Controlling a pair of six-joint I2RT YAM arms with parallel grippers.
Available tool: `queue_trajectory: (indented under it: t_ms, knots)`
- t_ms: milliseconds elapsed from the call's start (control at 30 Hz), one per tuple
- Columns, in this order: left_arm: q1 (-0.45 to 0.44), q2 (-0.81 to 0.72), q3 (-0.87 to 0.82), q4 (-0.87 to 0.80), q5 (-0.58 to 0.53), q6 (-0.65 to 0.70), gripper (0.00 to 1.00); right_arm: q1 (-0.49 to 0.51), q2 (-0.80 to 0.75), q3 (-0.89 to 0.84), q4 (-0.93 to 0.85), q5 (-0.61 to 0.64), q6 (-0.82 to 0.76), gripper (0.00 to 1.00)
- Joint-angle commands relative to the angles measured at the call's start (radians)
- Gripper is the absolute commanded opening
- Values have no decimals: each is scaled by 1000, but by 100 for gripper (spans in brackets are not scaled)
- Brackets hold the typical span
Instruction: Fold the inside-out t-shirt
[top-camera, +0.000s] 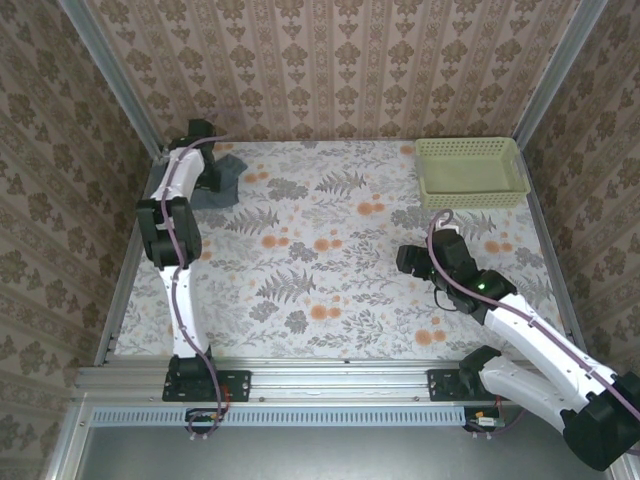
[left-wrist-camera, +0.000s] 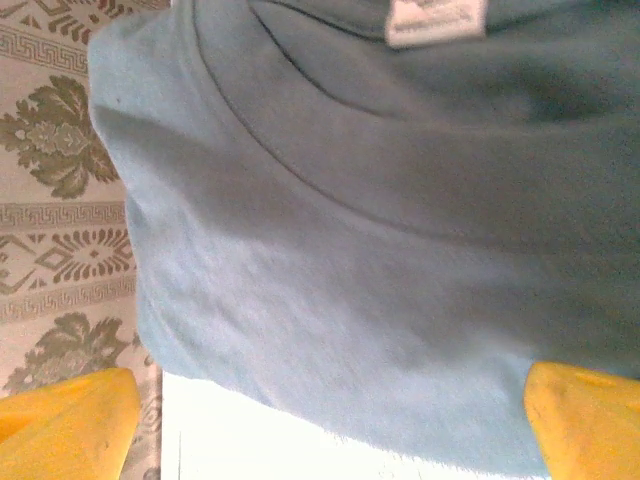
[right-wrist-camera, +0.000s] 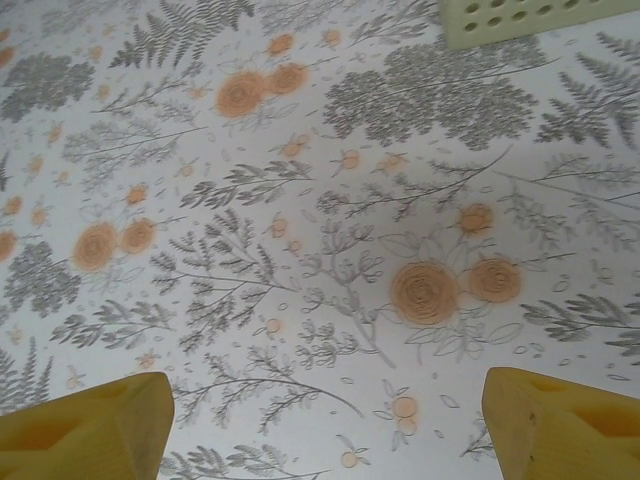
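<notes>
Wide open over the t-shirt (left-wrist-camera: 380, 250) folded in the far-left corner of the desk (top-camera: 340, 290), the left end effector (left-wrist-camera: 330, 425) is moving away from it, while the right end effector (right-wrist-camera: 325, 420) hovers wide and empty.

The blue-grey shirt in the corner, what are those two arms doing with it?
Two robot arms have folded the t-shirt, which lies flat in the table's far left corner. The left gripper is open, close over it near the collar label. The right gripper is open above the flowered tablecloth, holding nothing.
</notes>
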Motion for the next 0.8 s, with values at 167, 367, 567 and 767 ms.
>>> queue_trajectory:
  t_ms: [167,367,567,767]
  knots:
    - [-199,-637,-609,478,-165,-38,100,-96,0,133,4,297,-92,91]
    - [-210,-1065,-1112,791,7,-192,100,-202,21,135,125,328,-157,93]
    - [-206,-1301,-1458,1093,-20,-201,100,-280,61,135,130,315,-201,100]
    - [-159,-1210,-1558,1178,-67,-186,100,-285,-9,-120,480,316,-343,100]
